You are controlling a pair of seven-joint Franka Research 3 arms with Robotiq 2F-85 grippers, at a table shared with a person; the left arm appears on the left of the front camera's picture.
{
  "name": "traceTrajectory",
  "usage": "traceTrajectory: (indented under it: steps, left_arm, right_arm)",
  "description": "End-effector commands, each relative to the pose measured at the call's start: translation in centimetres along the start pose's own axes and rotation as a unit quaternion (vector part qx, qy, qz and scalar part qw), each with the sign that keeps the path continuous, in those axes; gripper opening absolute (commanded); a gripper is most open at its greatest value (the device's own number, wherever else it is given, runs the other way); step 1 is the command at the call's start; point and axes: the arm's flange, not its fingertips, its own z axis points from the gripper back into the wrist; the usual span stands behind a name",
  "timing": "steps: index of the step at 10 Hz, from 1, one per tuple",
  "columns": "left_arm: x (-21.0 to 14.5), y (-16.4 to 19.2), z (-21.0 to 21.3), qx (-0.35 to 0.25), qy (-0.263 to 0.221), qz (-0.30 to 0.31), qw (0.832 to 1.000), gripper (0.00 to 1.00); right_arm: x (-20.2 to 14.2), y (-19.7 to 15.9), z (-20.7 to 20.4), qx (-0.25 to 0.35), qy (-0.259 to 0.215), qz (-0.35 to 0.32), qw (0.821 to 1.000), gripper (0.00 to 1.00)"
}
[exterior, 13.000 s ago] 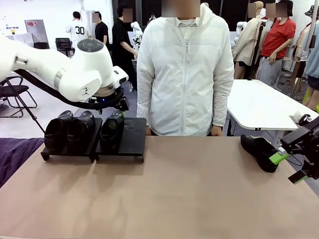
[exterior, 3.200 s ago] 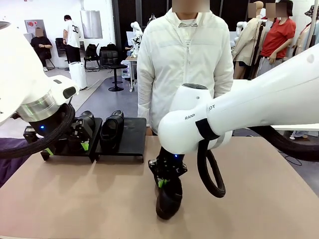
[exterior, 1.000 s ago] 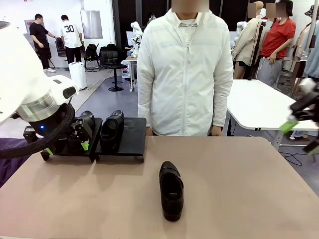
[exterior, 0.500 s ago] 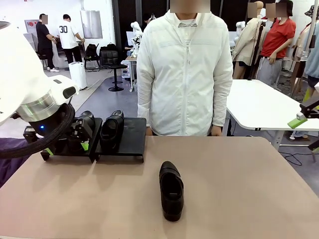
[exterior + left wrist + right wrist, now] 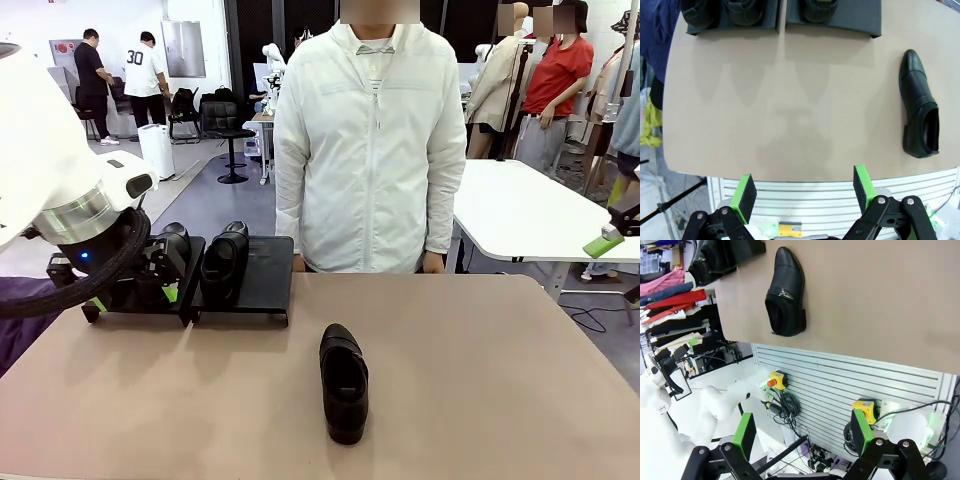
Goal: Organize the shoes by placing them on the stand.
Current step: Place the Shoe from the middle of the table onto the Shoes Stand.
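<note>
One black shoe lies alone mid-table, toe toward the person. Stand at the far left edge carries three shoes; its rightmost place is bare. Left gripper and right gripper: jaws spread, holding nothing.

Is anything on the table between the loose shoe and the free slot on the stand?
Nothing visible. Bare tabletop lies between the shoe and the stand, whose rightmost slot is open.
</note>
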Motion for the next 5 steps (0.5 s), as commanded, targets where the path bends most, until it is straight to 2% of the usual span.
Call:
traceTrajectory:
  steps: [1,2,3,4,5]
  left_arm:
    - [0.0,0.3,0.0,0.000,0.001,-0.005,1.000,1.00]
    - [0.0,0.0,0.0,0.000,0.000,0.000,1.000,1.00]
    - [0.8,-4.1,0.5,0.083,0.016,0.059,0.995,1.00]
    - [1.6,-10.1,-0.9,0.080,0.038,0.029,0.996,1.00]
    - [2.3,-16.1,-3.4,0.070,0.058,-0.026,0.996,1.00]
  right_arm:
    - [0.1,0.0,0.2,0.001,0.002,0.007,1.000,1.00]
    - [0.1,0.0,0.2,0.001,0.002,0.007,1.000,1.00]
    - [0.1,0.0,0.2,0.001,0.002,0.007,1.000,1.00]
    - [0.1,0.0,0.2,0.001,0.002,0.007,1.000,1.00]
    - [0.1,0.0,0.2,0.001,0.002,0.007,1.000,1.00]
